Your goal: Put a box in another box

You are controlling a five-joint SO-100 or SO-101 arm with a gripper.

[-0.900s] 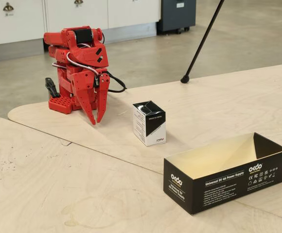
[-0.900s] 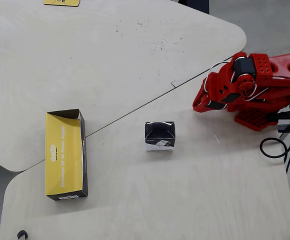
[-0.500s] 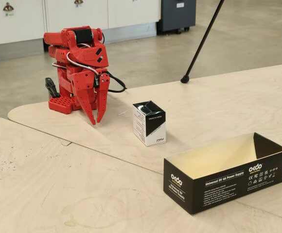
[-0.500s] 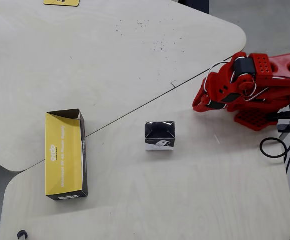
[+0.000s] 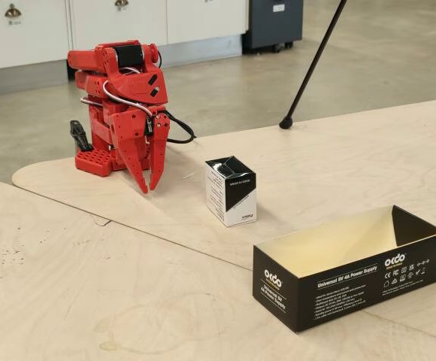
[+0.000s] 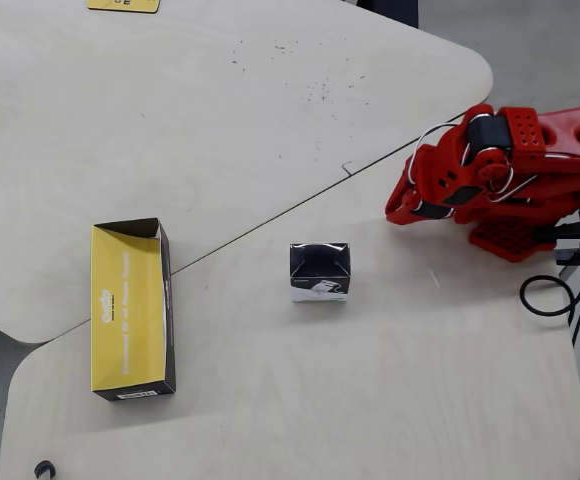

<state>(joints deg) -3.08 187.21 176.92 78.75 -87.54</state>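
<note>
The small black-and-white box (image 5: 231, 190) stands upright on the wooden table, near the middle in the overhead view (image 6: 320, 271). The long black box (image 5: 353, 282) lies open-topped with nothing inside; in the overhead view (image 6: 167, 320) it is at the left, well apart from the small box. The red arm is folded over its base. Its gripper (image 5: 149, 189) points down at the table with the fingertips together and nothing between them, a short way left of the small box in the fixed view. From overhead the gripper (image 6: 397, 213) is right of the small box.
A black cable (image 6: 550, 295) loops behind the arm's base at the right table edge. A black tripod leg (image 5: 308, 68) stands on the table near its edge. A seam (image 6: 270, 222) runs diagonally between two tabletops. A yellow label (image 6: 123, 5) lies at the far top edge.
</note>
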